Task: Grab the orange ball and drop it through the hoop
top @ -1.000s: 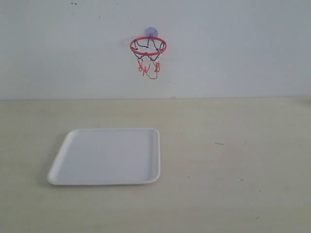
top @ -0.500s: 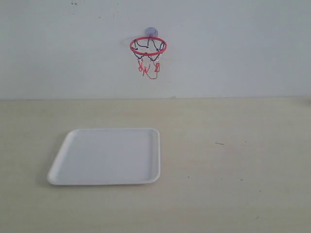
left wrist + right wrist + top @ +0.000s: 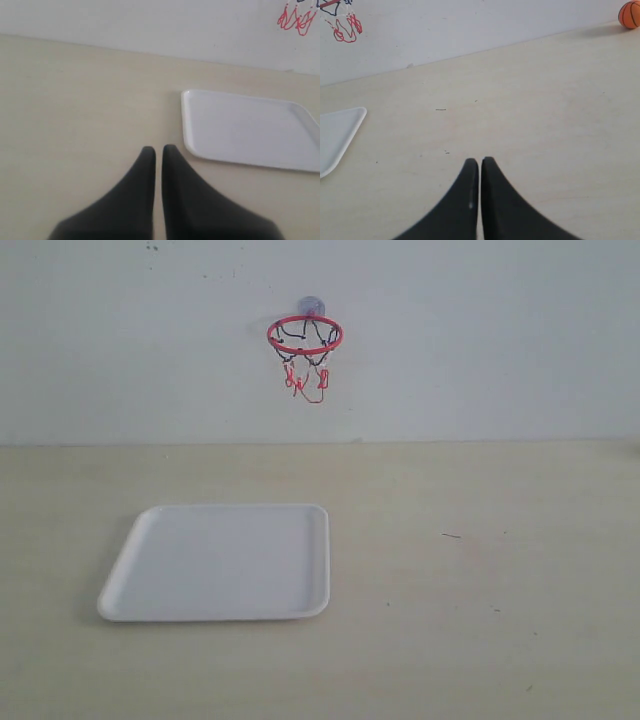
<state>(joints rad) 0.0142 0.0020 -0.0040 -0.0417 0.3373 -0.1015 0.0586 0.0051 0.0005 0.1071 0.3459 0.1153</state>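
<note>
The hoop (image 3: 305, 336), a red ring with a ragged black-and-red net on a bluish suction cup, hangs on the white wall; parts of its net also show as the hoop (image 3: 296, 20) and the hoop (image 3: 340, 22) in the wrist views. The orange ball (image 3: 629, 14) lies on the table by the wall, only in the right wrist view and far from my right gripper (image 3: 480, 161). That gripper is shut with nothing in it. My left gripper (image 3: 158, 149) is shut and empty too, well short of the tray and high above the table. Neither arm shows in the exterior view.
A white rectangular tray (image 3: 140, 590) lies flat on the pale table below and left of the hoop; the tray (image 3: 190, 145) has nothing on it, and a corner of the tray (image 3: 350, 127) shows in the right wrist view. The white wall (image 3: 500, 340) closes the table's back edge.
</note>
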